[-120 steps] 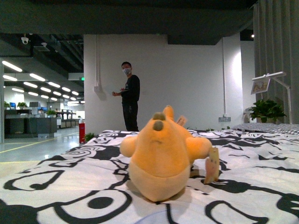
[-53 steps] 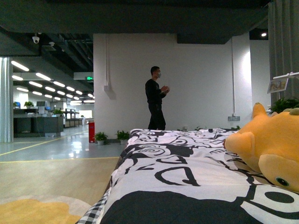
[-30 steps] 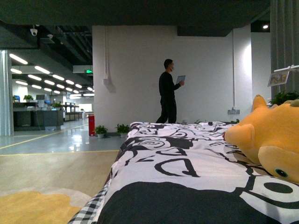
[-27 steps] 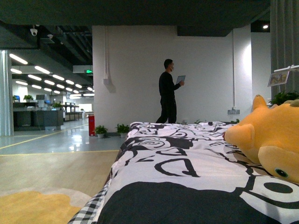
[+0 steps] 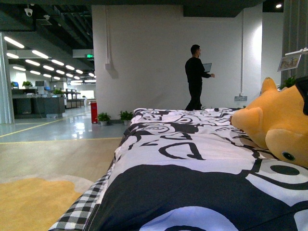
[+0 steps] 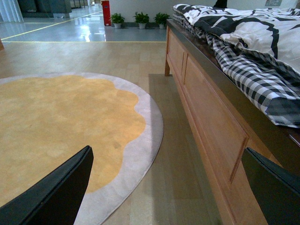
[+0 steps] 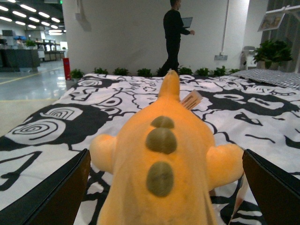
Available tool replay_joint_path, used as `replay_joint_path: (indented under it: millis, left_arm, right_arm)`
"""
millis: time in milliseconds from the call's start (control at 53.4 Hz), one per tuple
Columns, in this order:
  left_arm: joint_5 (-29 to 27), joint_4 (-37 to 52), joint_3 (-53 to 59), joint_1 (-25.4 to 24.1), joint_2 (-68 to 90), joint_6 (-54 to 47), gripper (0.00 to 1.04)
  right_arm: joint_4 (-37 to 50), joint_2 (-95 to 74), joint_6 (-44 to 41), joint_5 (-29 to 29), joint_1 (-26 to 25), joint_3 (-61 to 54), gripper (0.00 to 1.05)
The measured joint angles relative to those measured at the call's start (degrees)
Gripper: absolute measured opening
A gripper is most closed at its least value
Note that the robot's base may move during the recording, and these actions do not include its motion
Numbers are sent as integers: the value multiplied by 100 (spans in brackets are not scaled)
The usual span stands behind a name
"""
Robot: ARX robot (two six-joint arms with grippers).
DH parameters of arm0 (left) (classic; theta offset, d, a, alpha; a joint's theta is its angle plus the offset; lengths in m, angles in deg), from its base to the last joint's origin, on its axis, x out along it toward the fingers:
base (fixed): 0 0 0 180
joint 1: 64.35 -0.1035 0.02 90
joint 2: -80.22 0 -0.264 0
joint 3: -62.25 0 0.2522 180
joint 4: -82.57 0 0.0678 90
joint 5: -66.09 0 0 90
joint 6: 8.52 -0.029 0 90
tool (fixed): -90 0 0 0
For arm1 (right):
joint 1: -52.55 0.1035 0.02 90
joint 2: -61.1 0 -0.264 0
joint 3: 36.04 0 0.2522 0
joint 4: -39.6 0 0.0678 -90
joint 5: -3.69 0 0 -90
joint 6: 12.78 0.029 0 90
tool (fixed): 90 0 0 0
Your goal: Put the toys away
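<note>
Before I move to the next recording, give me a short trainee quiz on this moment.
1. True or false: the right gripper is shut on the plush toy.
2. What does the open left gripper face? A) floor and rug B) the toy C) a shelf
3. Fill in: the toy lies on a black-and-white ____.
Key: 1 false, it is open; 2 A; 3 bedspread.

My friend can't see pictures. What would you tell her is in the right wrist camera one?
An orange-yellow plush toy lies on a black-and-white bedspread, its back with three olive spots facing the camera, framed by the open right gripper. Beyond, a man in black holds a laptop near a white wall.
</note>
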Motion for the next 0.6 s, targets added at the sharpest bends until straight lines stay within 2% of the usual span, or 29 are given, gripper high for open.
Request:
replay_joint_path:
  millis: [225, 600]
  left_arm:
    - [0, 0, 0, 0, 0, 0, 98]
    - [0, 0, 0, 0, 0, 0, 98]
  right_arm:
    - [87, -387, -83, 131, 37, 105, 98]
    - [254, -1305, -168, -39, 356, 848, 98]
